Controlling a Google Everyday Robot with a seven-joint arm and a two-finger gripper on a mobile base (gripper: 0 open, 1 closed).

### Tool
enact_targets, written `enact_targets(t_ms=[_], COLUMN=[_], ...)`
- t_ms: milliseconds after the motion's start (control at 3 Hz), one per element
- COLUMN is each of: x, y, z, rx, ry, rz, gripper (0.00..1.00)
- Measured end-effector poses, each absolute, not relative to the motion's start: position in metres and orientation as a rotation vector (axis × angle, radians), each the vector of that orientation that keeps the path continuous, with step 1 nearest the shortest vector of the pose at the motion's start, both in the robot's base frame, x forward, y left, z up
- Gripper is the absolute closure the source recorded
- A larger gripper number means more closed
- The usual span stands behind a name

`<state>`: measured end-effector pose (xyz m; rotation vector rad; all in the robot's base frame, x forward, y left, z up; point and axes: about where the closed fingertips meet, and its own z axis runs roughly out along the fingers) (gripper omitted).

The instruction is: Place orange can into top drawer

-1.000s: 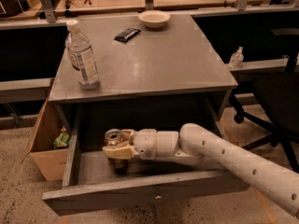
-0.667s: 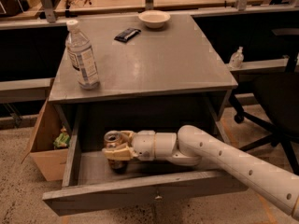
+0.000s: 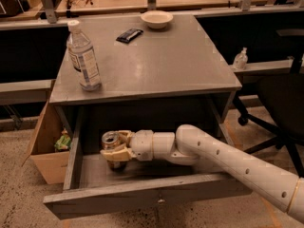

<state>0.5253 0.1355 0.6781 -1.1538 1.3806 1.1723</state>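
Observation:
The top drawer point(image 3: 142, 195) of the grey table is pulled open, its flat front with a small knob facing me. My gripper point(image 3: 113, 146) reaches in from the right, inside the drawer's left half, and is opening around the orange can point(image 3: 111, 147). The can stands upright with its silver top showing, its base at or just above the drawer floor; the fingers point(image 3: 116, 154) wrap its sides and hide most of its body.
On the tabletop point(image 3: 161, 65) stand a clear water bottle point(image 3: 83, 57) at the left, a dark packet point(image 3: 129, 35) and a pale bowl point(image 3: 156, 19) at the back. A cardboard box point(image 3: 47, 146) sits left of the drawer. An office chair point(image 3: 280, 108) is at the right.

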Motion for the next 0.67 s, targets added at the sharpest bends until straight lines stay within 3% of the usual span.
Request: enact_targets(t_ms=[667], x=[0.5257], y=[0.1312], z=[0.6906], rx=[-1.234], ry=[1.346], rz=[1.192], gripper=[0.09])
